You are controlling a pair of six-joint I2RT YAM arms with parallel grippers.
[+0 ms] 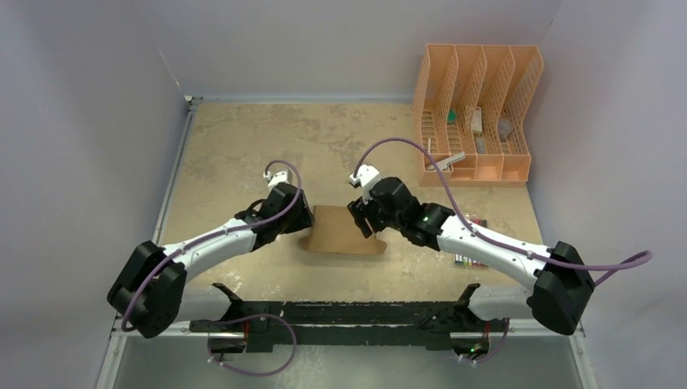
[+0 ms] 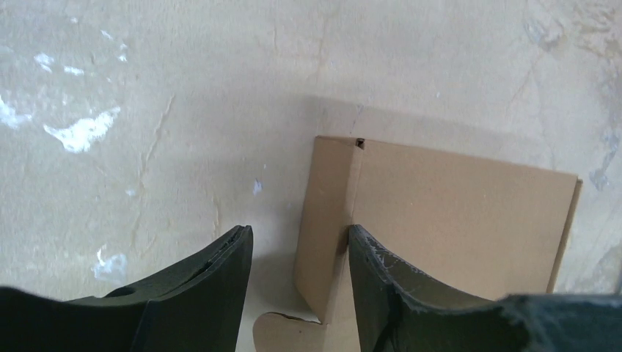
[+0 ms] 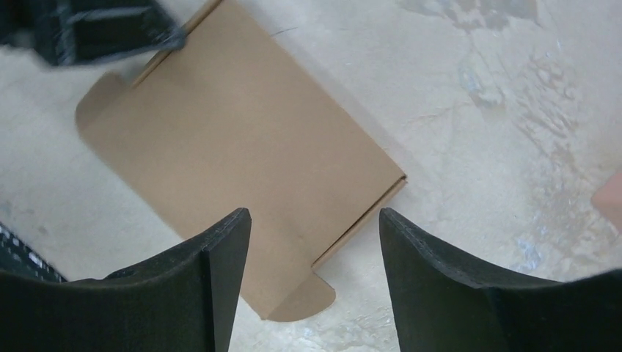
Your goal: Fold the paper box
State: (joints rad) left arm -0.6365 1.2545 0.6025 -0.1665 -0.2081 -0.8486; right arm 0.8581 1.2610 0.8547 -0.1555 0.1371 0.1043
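Observation:
The paper box (image 1: 344, 231) is a flattened brown cardboard piece lying on the table between both arms. My left gripper (image 1: 304, 220) is at its left edge. In the left wrist view this gripper (image 2: 301, 238) is open and straddles a raised side panel (image 2: 330, 213) of the box (image 2: 455, 213). The right fingertip (image 2: 367, 253) is against the fold, and a gap shows on the other side. My right gripper (image 1: 363, 220) hovers over the box's right end. In the right wrist view it (image 3: 315, 220) is open above the box (image 3: 242, 147), near a rounded tab (image 3: 308, 293).
An orange file rack (image 1: 476, 113) stands at the back right with small items inside. A pack of coloured markers (image 1: 470, 243) lies partly under the right arm. Grey walls enclose the table on the left, back and right.

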